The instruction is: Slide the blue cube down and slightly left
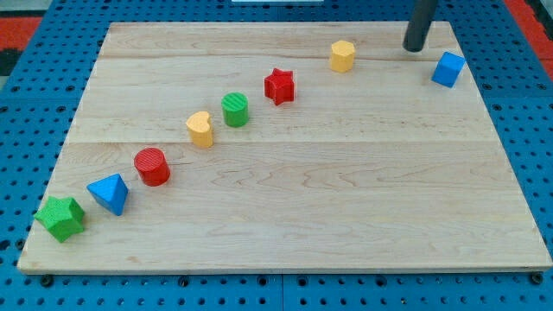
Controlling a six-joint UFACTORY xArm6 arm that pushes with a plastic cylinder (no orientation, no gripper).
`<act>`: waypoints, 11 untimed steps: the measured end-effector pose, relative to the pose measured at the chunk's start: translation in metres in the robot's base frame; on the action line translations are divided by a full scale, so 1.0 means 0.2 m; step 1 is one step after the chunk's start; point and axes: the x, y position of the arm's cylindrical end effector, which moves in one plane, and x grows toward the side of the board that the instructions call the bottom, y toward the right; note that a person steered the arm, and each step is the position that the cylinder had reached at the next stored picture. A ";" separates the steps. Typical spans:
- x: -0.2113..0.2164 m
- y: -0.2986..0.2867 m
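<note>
The blue cube (pixel 448 69) sits near the board's right edge toward the view's top. My tip (pixel 415 47) rests on the board just up and to the left of the blue cube, a small gap apart from it. The dark rod rises out of the view's top edge.
A diagonal row of blocks runs from bottom left to top: green star (pixel 60 218), blue triangular block (pixel 110 193), red cylinder (pixel 152 166), yellow heart-like block (pixel 200 129), green cylinder (pixel 235 110), red star (pixel 279 85), yellow hexagonal block (pixel 342 55). The wooden board (pixel 346 199) lies on blue pegboard.
</note>
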 end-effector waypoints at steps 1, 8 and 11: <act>0.23 0.19; 1.51 0.05; 1.82 0.21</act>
